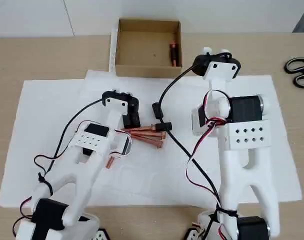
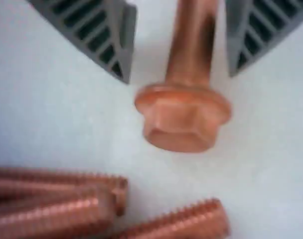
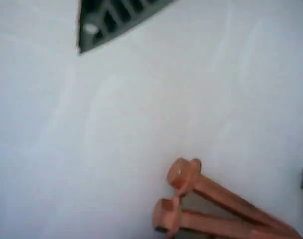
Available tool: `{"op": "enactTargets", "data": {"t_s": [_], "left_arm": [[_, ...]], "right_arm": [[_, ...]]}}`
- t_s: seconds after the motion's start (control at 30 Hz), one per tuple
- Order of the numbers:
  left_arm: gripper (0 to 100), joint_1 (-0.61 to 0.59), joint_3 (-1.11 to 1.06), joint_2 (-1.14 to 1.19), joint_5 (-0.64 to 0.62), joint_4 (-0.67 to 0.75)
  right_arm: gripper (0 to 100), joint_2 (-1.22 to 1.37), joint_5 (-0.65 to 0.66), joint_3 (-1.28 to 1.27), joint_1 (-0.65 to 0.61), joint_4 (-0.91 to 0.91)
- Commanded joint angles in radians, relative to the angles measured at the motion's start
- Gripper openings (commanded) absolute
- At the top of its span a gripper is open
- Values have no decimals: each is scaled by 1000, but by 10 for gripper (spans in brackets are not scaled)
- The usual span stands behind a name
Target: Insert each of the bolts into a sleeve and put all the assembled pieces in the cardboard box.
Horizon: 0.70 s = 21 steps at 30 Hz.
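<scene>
- Hex-headed copper bolt (image 2: 179, 117) lies closest in the left wrist view. Its shank sits between the jaws of the released left gripper (image 2: 177, 72), with a gap on each side. Three more bolts (image 2: 57, 199) lie just beside it on the white sheet (image 2: 52, 124).
- Right wrist view: two of the bolts (image 3: 179, 174) rest side by side on the sheet. I cannot tell whether the right gripper (image 3: 99, 30) is released or clenched.
- High view: one assembled piece (image 1: 174, 54) lies in the cardboard box (image 1: 123, 47), against its right wall, at the far side of the tabletop (image 1: 42, 55).
</scene>
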<state>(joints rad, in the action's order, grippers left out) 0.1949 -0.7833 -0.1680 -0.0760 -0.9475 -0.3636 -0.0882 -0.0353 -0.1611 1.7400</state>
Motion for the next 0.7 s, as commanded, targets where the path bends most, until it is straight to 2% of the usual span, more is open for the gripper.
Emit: {"op": "enactTargets", "data": {"t_s": [0.0,0.67], "left_arm": [[119,-18,39,0,-3,35],[76,-14,153,160,-5,-17]], "right_arm": [[298,-35,11,3,5,4],[298,-35,11,3,5,4]]}}
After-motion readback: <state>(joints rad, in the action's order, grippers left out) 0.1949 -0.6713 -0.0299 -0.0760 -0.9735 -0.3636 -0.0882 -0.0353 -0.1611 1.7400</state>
